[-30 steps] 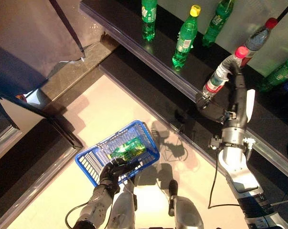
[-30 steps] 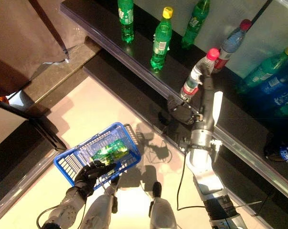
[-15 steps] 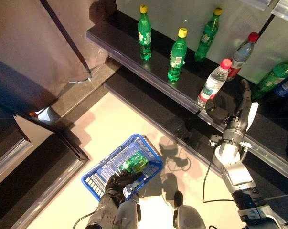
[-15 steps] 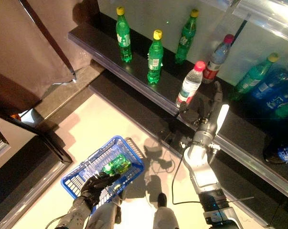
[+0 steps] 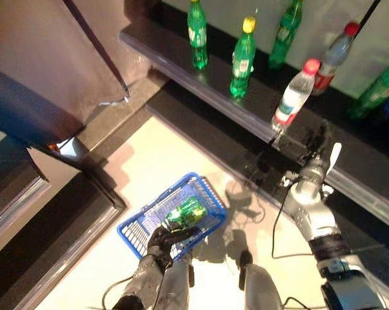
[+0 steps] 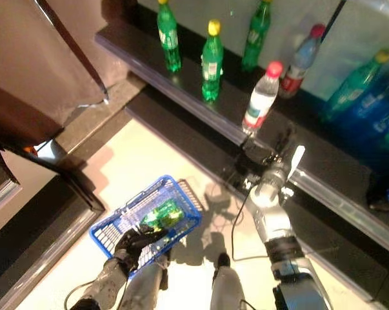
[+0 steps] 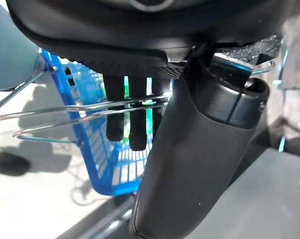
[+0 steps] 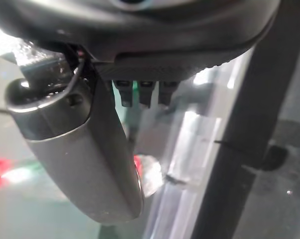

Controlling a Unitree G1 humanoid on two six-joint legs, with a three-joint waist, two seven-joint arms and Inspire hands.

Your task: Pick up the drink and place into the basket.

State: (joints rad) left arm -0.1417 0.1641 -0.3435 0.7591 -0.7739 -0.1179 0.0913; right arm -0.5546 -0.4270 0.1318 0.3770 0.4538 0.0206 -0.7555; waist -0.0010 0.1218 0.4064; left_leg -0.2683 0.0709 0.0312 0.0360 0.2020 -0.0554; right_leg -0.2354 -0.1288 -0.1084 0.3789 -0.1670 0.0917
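Note:
The blue basket [image 5: 144, 227] hangs over the pale floor, and a green bottle [image 5: 185, 212] lies in it. My left hand [image 5: 160, 239] is shut on its thin wire handles [image 7: 85, 108]. A clear bottle with a pink cap [image 5: 295, 95] stands upright near the front edge of the dark shelf [image 5: 175, 55]. My right hand [image 5: 314, 146] is open and empty, its fingers pointing towards the shelf. It is below and to the right of the clear bottle and apart from it.
Green bottles [image 5: 243, 57] stand along the shelf to the left of the clear bottle. Another clear bottle with a red cap [image 5: 335, 55] and more drinks [image 5: 376, 92] stand to its right. A lower dark ledge [image 5: 200, 132] runs under the shelf. A brown panel [image 5: 46, 58] is at the left.
The camera has shifted. My right hand has dropped away from the clear bottle, which stays upright on the shelf. The basket stays held, with the green bottle in it.

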